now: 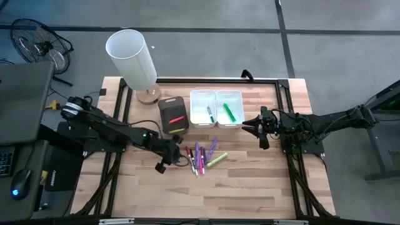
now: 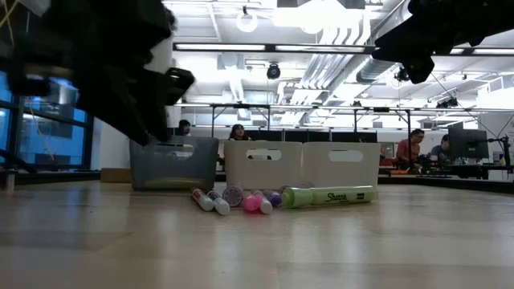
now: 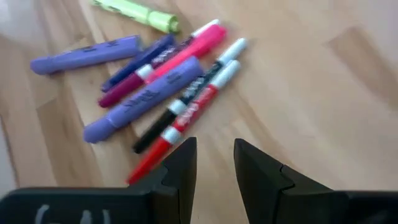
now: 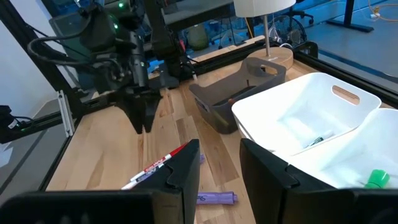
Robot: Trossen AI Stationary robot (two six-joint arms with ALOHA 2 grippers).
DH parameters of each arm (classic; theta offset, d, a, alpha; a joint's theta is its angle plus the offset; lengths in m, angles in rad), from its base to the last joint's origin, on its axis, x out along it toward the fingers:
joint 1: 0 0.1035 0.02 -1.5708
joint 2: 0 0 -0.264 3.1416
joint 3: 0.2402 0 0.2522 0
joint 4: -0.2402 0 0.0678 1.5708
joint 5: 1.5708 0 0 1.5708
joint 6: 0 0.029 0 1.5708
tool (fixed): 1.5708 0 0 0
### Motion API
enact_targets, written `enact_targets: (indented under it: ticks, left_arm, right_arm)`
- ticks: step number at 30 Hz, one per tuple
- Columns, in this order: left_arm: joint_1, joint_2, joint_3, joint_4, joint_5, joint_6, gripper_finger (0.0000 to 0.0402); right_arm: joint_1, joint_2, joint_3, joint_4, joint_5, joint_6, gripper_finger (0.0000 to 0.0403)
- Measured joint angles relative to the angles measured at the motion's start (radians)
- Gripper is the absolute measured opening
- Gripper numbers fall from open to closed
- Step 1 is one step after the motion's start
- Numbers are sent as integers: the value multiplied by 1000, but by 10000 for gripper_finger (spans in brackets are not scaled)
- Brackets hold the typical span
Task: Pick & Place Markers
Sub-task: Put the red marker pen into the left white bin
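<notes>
Several markers (image 1: 201,159) lie loose in a bunch on the wooden table's middle: red, pink, purple and a bright green one (image 2: 329,196). My left gripper (image 1: 161,167) hangs just left of the bunch, slanting down, open with nothing between its fingers (image 3: 216,149). In its wrist view the red marker (image 3: 177,134) lies closest, just beyond the fingertips. My right gripper (image 1: 253,130) waits open and empty (image 4: 219,152) above the table, to the right of the white bins.
A dark bin (image 1: 173,115) holds a red and a yellow marker. Two white bins (image 1: 215,107) beside it hold green markers. A lamp with a white shade (image 1: 131,59) stands at the far left. The table's near half is bare wood.
</notes>
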State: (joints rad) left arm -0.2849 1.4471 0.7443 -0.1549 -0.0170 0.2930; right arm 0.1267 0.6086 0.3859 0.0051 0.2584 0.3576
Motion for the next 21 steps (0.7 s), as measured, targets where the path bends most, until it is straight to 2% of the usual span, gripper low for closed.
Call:
enact_targets:
  ticks: [11, 18, 21]
  left_arm:
    - [45, 137, 73, -21, -1, 280, 104]
    - [56, 200, 131, -77, -19, 309, 105]
    - [57, 207, 153, -84, -24, 309, 118]
  right_arm:
    - [0, 0, 0, 3, 0, 0, 103]
    - [0, 0, 0, 4, 0, 0, 103]
    - [0, 0, 0, 6, 0, 0, 103]
